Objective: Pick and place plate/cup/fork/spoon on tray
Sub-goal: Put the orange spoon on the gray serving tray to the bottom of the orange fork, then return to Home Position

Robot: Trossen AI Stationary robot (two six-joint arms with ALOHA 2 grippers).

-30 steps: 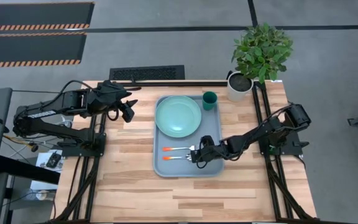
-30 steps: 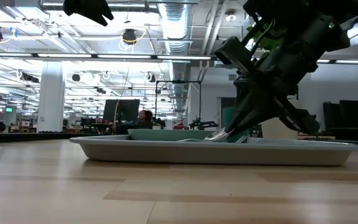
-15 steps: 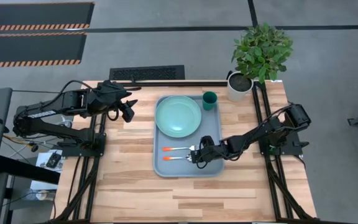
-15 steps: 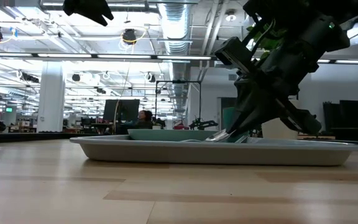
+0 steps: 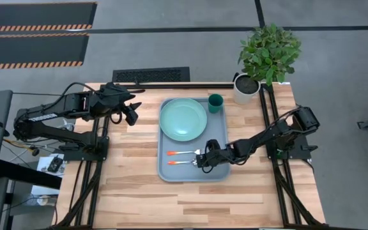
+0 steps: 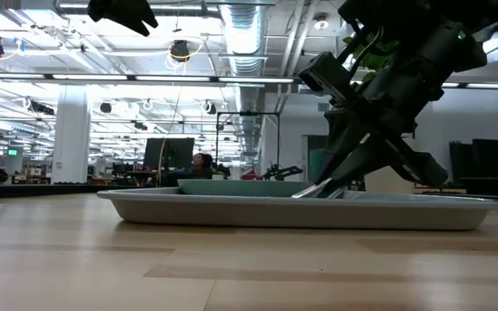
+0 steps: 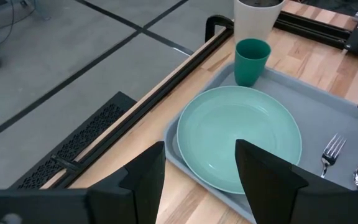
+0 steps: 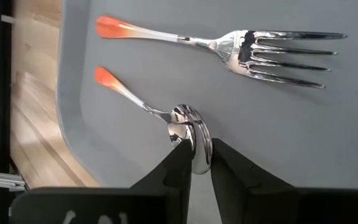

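The light blue-grey tray [image 5: 216, 137] lies mid-table. On it the mint-green plate [image 5: 183, 119] sits at the far end, and the dark green cup [image 5: 215, 103] stands at the far right corner. The fork [image 5: 184, 153] and the spoon [image 5: 181, 162] lie side by side at the near end, orange handles toward the table's left. My right gripper [image 5: 203, 161] is low over the tray's near end and shut on the spoon [image 8: 166, 115]. My left gripper [image 5: 131, 113] is open and empty, raised above the table left of the tray [image 7: 197, 186]. My right gripper pinches the spoon's metal bowl [image 8: 188, 127] between its two fingertips [image 8: 178, 163]. The fingers come slanting down from the table's right, along the spoon's length. The orange handle tip [image 8: 103, 76] points away from them and lies low on the tray floor [image 8: 291, 137].
A white plant pot [image 5: 246, 88] with a leafy plant stands at the table's far right corner, just beyond the cup. Black frame rails run along the table's left, right and far edges. Bare wood lies left, right and near of the tray.
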